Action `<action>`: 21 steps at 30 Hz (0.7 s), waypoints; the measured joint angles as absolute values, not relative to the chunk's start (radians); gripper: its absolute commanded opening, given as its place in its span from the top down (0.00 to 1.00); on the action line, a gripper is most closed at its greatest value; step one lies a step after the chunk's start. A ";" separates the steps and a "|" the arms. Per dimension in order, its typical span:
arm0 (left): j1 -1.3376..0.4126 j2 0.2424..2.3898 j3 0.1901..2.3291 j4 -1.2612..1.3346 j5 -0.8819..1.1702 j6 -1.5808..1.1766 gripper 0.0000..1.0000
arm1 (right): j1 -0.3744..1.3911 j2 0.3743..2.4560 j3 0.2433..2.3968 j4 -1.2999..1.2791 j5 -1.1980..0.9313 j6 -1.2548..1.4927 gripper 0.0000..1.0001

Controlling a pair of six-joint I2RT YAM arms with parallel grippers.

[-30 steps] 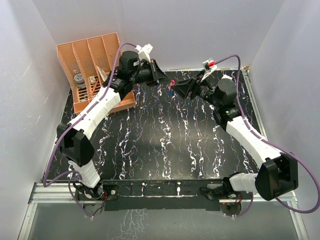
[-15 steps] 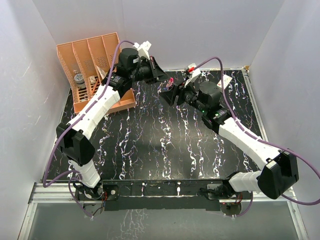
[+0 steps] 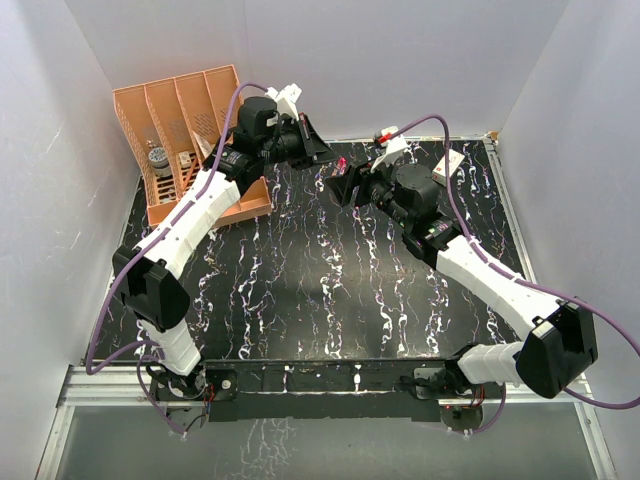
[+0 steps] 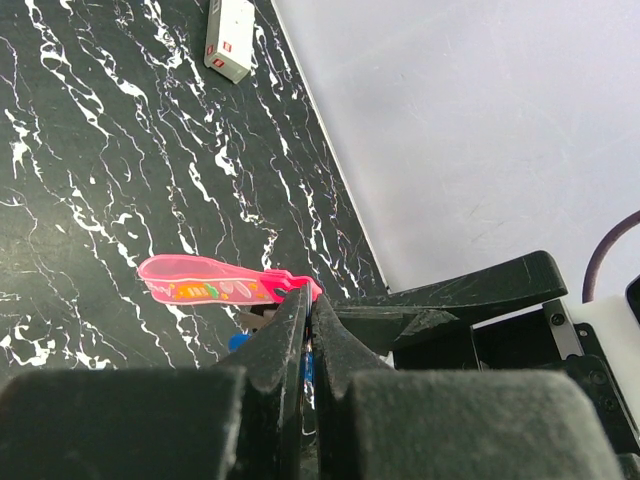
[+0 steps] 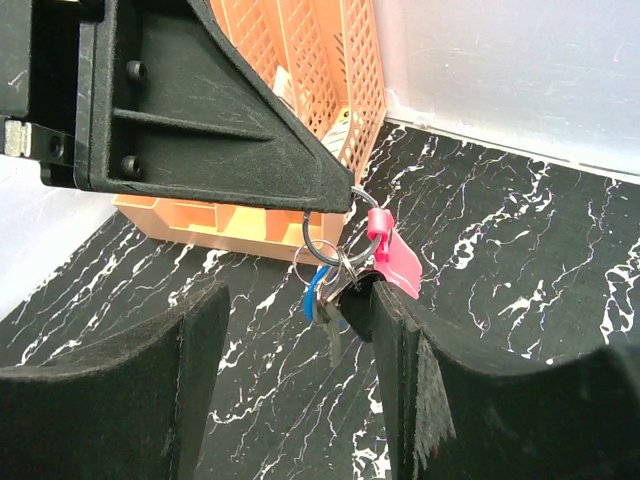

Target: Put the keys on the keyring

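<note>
I'm pinching the flat, glossy red-pink plastic keyring (image 4: 205, 290) in my closed left claw (image 4: 308, 305), its length sticking out sideways. Tiny blue-headed and dark keys (image 5: 325, 290) are dangling inside my partly open, empty right claw (image 5: 295, 295).

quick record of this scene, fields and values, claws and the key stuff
left claw: shut on the keyring's end, held above the table
keyring: pink strap, sticking out from the left claw
keys: one blue-headed, one dark, dangling by wire rings under the left claw
right claw: open, fingers either side of the keys
tray: orange, far left corner
box: small, white, lying on the table
</note>
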State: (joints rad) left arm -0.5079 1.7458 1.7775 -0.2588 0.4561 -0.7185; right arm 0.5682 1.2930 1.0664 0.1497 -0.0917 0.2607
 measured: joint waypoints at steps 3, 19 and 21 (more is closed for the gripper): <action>-0.508 1.747 1.785 -0.265 0.456 -0.719 1.00 | 0.570 1.294 1.066 0.150 -0.080 0.255 0.43; -0.508 1.793 1.851 -0.332 0.490 -0.723 1.00 | 0.572 1.333 1.066 0.159 -0.056 0.213 0.59; -0.508 1.794 1.851 -0.349 0.492 -0.721 1.00 | 0.572 1.334 1.066 0.158 -0.052 0.210 0.62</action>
